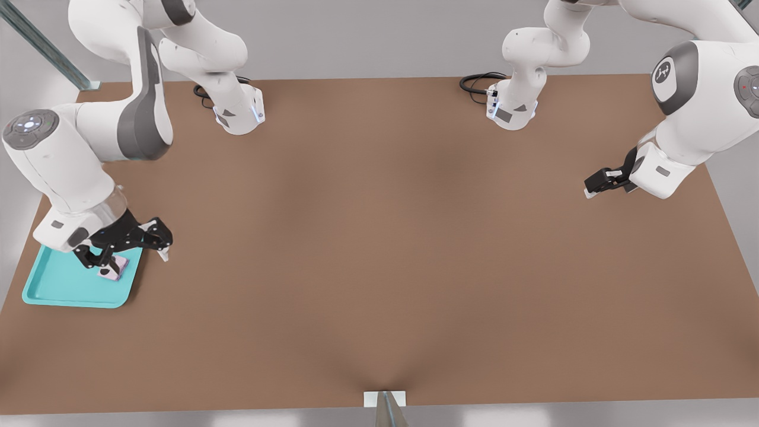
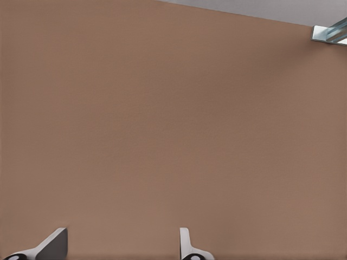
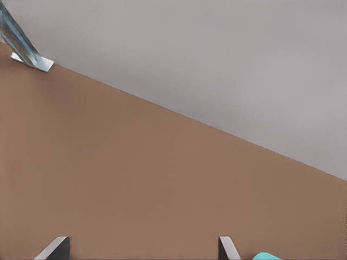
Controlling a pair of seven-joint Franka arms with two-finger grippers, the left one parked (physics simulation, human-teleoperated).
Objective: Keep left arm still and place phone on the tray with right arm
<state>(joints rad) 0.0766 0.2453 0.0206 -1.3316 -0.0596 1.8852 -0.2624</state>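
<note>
Here the phone (image 1: 114, 268) lies on the tray (image 1: 59, 289), by its far corner toward the front view's right, at the near left of the worktop (image 1: 379, 249). Just over it hangs the right arm's gripper (image 1: 127, 252), fingers spread wide and holding nothing. The release looks done; a straight lift should clear it without nudging the phone. Farther off, no writing can be read, only a white logo on the other arm's cap (image 1: 662, 73).

The front view looks steeply down across the whole table (image 1: 379, 237); both wrist views skim its bare surface close up.
</note>
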